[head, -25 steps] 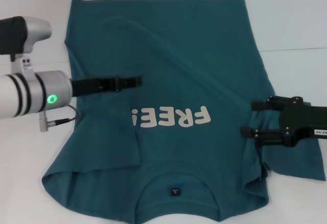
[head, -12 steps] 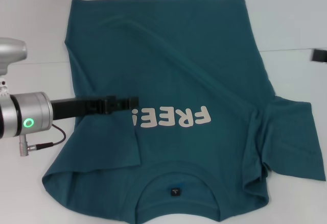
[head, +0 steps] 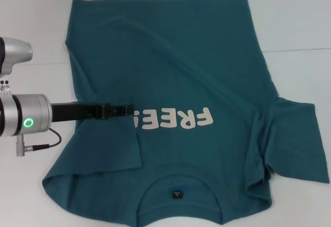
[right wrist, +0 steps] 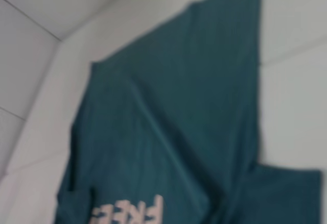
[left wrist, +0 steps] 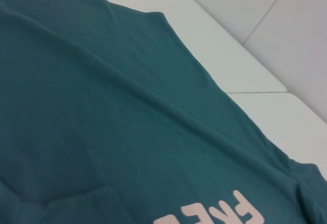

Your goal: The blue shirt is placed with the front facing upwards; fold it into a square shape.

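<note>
we see the blue shirt (head: 186, 92) spread front-up across the white table (head: 300, 20), collar at 6 o'clock in the head view and hem at 12, the white letters (head: 173, 119) on the chest. its sleeve at 9 o'clock lies folded inward; the sleeve at 3 o'clock lies flat and spread outward. the left gripper (head: 128, 109) reaches in from 9 o'clock over that folded sleeve, tips just beside the letters; we cannot tell how far it is open, but it grips no cloth. the right gripper is out of view.

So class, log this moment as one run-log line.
shirt: flat, front up, left sleeve folded in | left claw: over shirt beside FREE letters | right claw: out of view | fold: unfinished
</note>
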